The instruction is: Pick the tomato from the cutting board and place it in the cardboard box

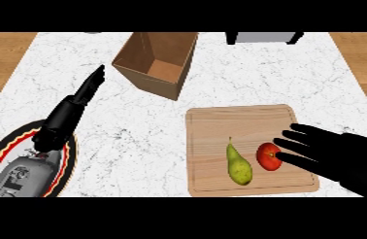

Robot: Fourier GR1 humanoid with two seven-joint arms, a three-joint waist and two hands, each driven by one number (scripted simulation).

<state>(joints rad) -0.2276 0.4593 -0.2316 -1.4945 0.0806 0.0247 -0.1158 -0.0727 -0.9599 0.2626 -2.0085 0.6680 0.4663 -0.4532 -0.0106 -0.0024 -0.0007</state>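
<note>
A red tomato (pixel 269 156) lies on the right half of a wooden cutting board (pixel 229 124), next to a green pear (pixel 238 166). My right hand (pixel 331 150) comes in from the right edge, open, its straight fingers pointing left and reaching the tomato's right side. An open cardboard box (pixel 159 62) stands at the back, left of the board's far edge. My left hand (pixel 84 94) is at the left, fingers straight and pointing up toward the box, holding nothing.
The marble counter (pixel 129 131) spreads between box and board. A dark-legged grey object (pixel 264 37) sits at the back right. Wooden floor shows past both side edges.
</note>
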